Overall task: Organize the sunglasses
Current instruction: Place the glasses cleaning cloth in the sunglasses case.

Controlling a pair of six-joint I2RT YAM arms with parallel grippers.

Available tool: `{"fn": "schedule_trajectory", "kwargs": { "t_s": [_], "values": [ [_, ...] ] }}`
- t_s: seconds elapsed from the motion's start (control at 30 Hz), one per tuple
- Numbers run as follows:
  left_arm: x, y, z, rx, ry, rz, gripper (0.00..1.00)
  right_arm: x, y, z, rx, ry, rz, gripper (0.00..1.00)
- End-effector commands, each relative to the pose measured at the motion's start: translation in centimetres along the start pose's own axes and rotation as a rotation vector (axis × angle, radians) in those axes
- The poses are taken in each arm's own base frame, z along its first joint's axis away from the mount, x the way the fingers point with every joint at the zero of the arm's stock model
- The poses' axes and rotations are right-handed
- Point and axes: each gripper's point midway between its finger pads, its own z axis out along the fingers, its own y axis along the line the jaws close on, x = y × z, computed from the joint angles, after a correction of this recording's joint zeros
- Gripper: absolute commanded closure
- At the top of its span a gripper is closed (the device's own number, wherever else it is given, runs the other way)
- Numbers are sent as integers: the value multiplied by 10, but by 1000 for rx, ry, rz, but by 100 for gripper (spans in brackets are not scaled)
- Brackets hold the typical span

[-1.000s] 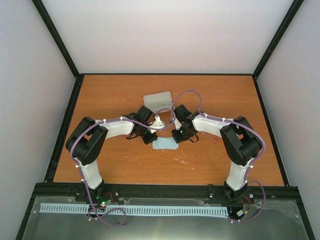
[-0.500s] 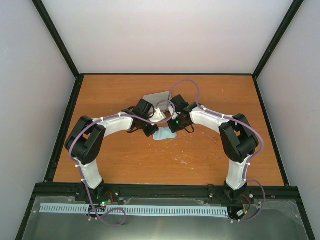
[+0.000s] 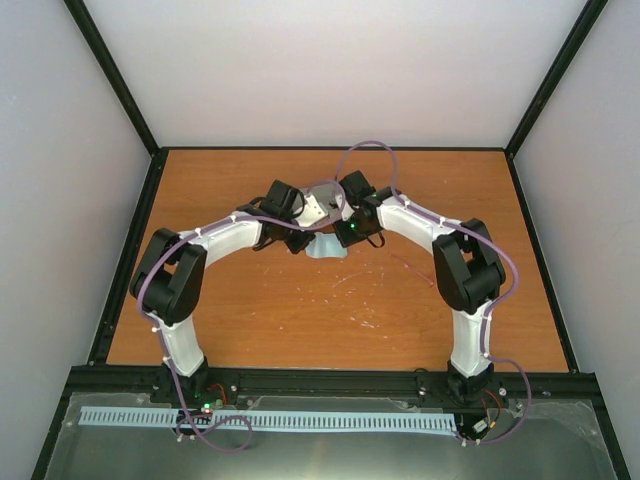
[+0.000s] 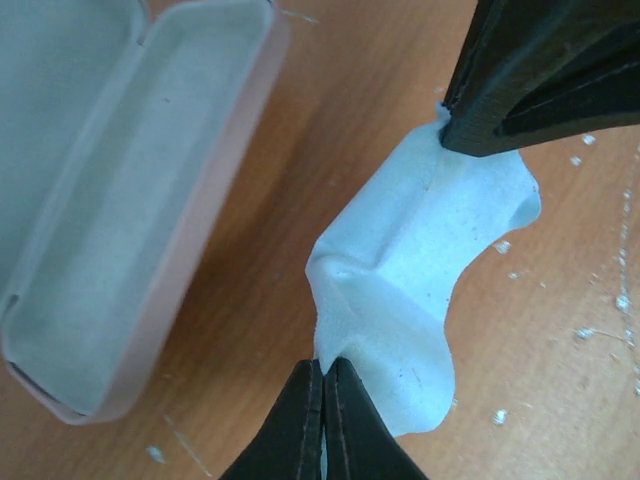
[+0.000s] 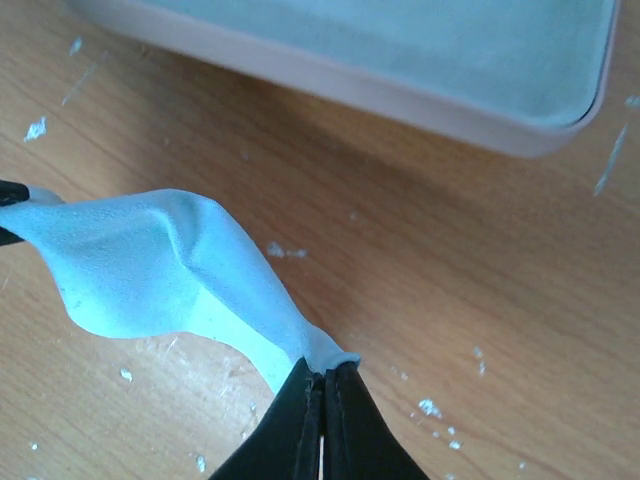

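Note:
A light blue cloth [image 4: 420, 250] hangs bunched just above the table, pinched at two opposite corners. My left gripper [image 4: 323, 365] is shut on its near corner. My right gripper [image 5: 325, 372] is shut on the other corner, and its fingers [image 4: 500, 90] show at the top right of the left wrist view. The cloth [image 3: 328, 247] sags between both grippers. The open pink case [image 4: 130, 220] with pale lining lies right beside it. A faint thin red line on the table, in front of my right forearm, is just a mark [image 3: 412, 268].
The case [image 3: 322, 196] lies at the middle back of the orange table [image 3: 220, 320], largely covered by both wrists. Black frame rails border the table [image 3: 130, 250]. White specks dot the wood [image 5: 430, 408].
Both grippers have carried the cloth away from the table's middle towards the back, up to the open case. The right arm's move has uncovered the faint red line.

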Motion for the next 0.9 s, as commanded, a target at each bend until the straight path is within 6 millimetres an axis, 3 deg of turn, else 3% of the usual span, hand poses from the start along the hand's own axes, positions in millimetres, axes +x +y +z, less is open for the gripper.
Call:
{"fn": "schedule_trajectory", "kwargs": {
  "t_s": [0.0,0.6,0.87],
  "values": [
    [-15,23,-2,-35,-31,15,100,-14,-9,-1,19,-5,-17,97],
    [-26,70,2,-58,-57,-16,100,-62,-29,0,10,-35,-21,97],
    [-27,80,9,-36,-66,-27,100,-76,-34,8,-7,-37,-5,97]
  ]
}}
